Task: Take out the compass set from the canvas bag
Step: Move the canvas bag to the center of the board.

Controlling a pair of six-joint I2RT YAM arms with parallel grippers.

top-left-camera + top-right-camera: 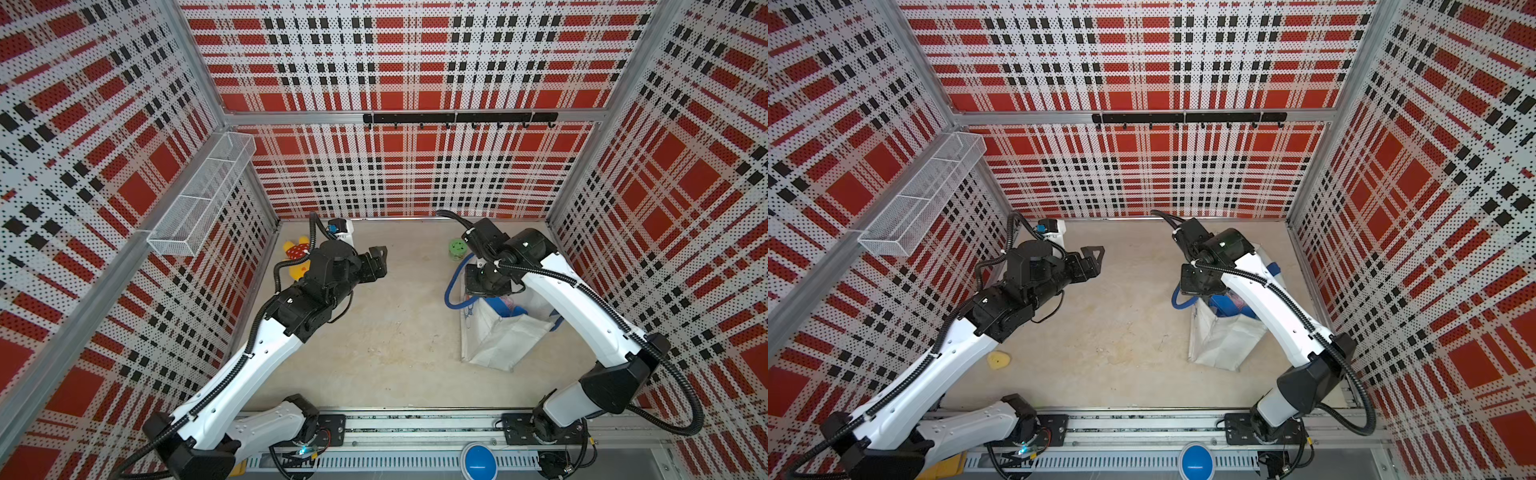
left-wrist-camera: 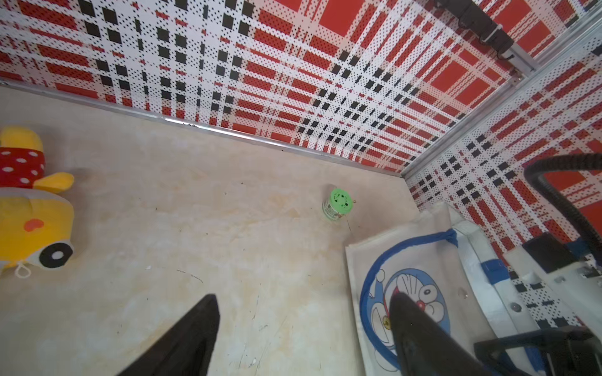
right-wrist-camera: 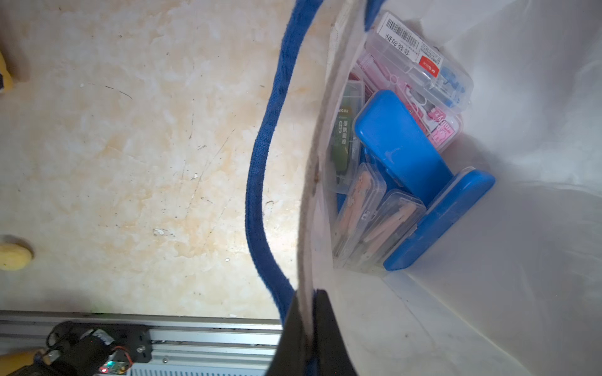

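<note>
The white canvas bag (image 1: 498, 332) (image 1: 1221, 340) stands open at the right of the table, its cartoon cat print (image 2: 420, 293) facing the left arm. My right gripper (image 3: 308, 293) is shut on the bag's left rim beside the blue handle (image 3: 260, 162). Inside lie several clear plastic cases and two blue cases (image 3: 400, 153). One clear case with peach-coloured tools (image 3: 387, 221) looks like the compass set. My left gripper (image 1: 381, 261) (image 2: 305, 296) hangs open and empty above the mid table, left of the bag.
A yellow plush toy (image 1: 297, 257) (image 2: 29, 221) lies at the back left. A green-lidded jar (image 1: 457, 249) (image 2: 337, 205) stands behind the bag. A small yellow piece (image 1: 998, 360) lies near the left arm. A wire basket (image 1: 199, 199) and a hook rail (image 1: 457, 118) hang on the walls.
</note>
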